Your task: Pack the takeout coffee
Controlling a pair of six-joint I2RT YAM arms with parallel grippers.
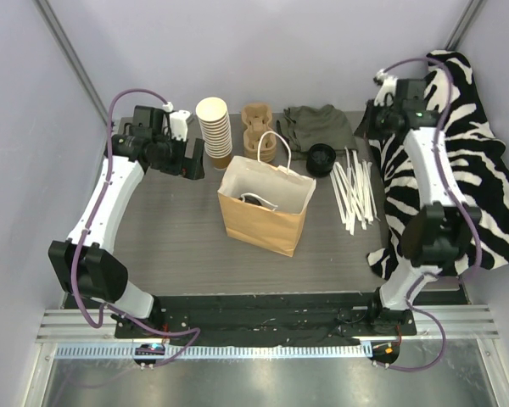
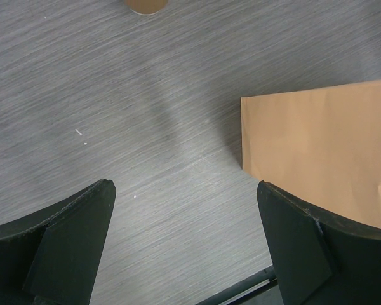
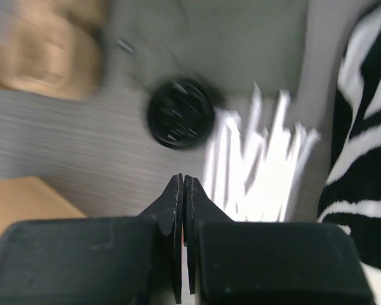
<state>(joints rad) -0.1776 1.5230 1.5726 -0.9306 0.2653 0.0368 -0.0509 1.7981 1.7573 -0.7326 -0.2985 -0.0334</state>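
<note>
A brown paper bag stands open in the middle of the table, one white handle up and the other folded down inside. Deep inside it lies a dark shape; I cannot tell whether that is the takeout coffee, which shows nowhere else. My left gripper hovers to the left of the bag. In the left wrist view it is open over bare table, with the bag's side to its right. My right gripper is at the back right. In the blurred right wrist view it is shut with nothing between its fingers.
A tall stack of lidless cups, a cardboard carrier, a dark green cloth and a stack of black lids line the back. White sticks lie to the bag's right. A zebra-striped cloth covers the right edge.
</note>
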